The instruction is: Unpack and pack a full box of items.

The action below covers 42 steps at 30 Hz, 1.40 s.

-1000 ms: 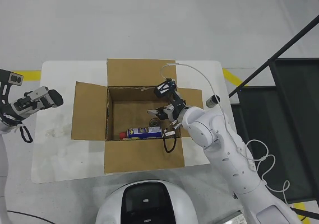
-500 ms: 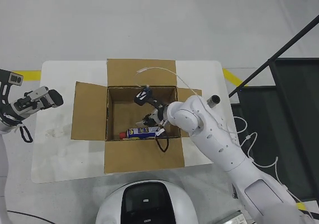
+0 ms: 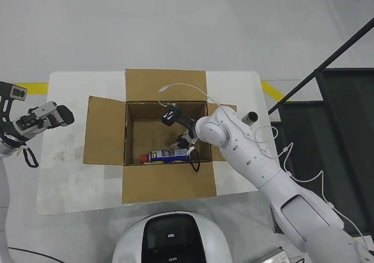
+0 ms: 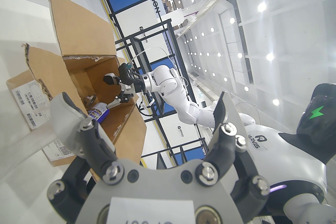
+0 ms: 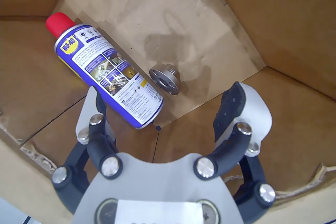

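An open cardboard box (image 3: pixel 104 131) stands in the middle of the white table (image 3: pixel 68 181). On its floor lie a blue spray can with a red cap (image 3: pixel 167 155) and a small metal flange (image 3: pixel 181 143). My right gripper (image 3: pixel 187 141) hangs inside the box, open, just above the can's base and the flange, holding nothing. The right wrist view shows the can (image 5: pixel 105 70) and the flange (image 5: pixel 165 80) ahead of the open right gripper (image 5: pixel 162 93). My left gripper (image 3: pixel 58 116) is open over the table, left of the box, empty (image 4: pixel 143 104).
All the box's flaps (image 3: pixel 167 84) are folded outward, and labels sit on its left outer wall (image 4: pixel 29 99). A dark metal rack (image 3: pixel 344 125) stands beyond the table's right edge. Bare table lies left of and in front of the box.
My right wrist has swung left from the box's right side and lowered into the box, toward the can and flange. The left arm has not moved.
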{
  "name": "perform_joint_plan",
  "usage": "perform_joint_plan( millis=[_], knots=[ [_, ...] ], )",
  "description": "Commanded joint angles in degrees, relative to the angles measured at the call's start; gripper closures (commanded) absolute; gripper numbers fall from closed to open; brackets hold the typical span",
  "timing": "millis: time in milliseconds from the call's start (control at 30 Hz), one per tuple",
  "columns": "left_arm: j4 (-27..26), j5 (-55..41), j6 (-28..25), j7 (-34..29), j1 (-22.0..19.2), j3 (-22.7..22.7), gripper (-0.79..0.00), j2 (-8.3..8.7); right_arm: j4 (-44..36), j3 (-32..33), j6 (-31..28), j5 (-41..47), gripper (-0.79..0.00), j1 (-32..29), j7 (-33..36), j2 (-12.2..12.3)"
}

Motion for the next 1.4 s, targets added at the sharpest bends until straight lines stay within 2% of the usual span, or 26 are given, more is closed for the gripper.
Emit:
perform_joint_plan(
  millis=[0,433,700,733,767,900,1100,1367],
  knots=[
    [0.0,0.0,0.0,0.0,0.0,0.0,-0.785,0.00,-0.1,0.0,0.0,0.0,-0.785,0.0,0.0,0.0],
    [0.0,0.0,0.0,0.0,0.0,0.0,-0.785,0.00,1.1,-0.7,-0.4,-2.0,-0.785,0.1,-1.6,0.0],
    [0.0,0.0,0.0,0.0,0.0,0.0,-0.785,0.00,8.2,-1.4,-3.4,-1.0,-0.785,3.3,-3.5,-0.6],
    [0.0,0.0,0.0,0.0,0.0,0.0,-0.785,0.00,9.0,-1.6,-3.9,-0.6,-0.665,3.6,-3.7,-0.8],
    [0.0,0.0,0.0,0.0,0.0,0.0,-0.785,0.00,10.0,-1.8,-4.3,-0.3,-0.588,4.0,-3.8,-0.9],
    [0.0,0.0,0.0,0.0,0.0,0.0,-0.785,0.00,13.6,-3.5,-5.9,0.4,-0.619,5.2,-3.9,-1.6],
    [0.0,0.0,0.0,0.0,0.0,0.0,-0.785,0.00,18.0,-5.3,-6.0,0.8,-0.508,7.1,-5.6,-2.7],
    [0.0,0.0,0.0,0.0,0.0,0.0,-0.785,0.00,20.3,-7.8,-5.7,-0.3,-0.483,8.5,-5.7,-3.9]
  ],
)
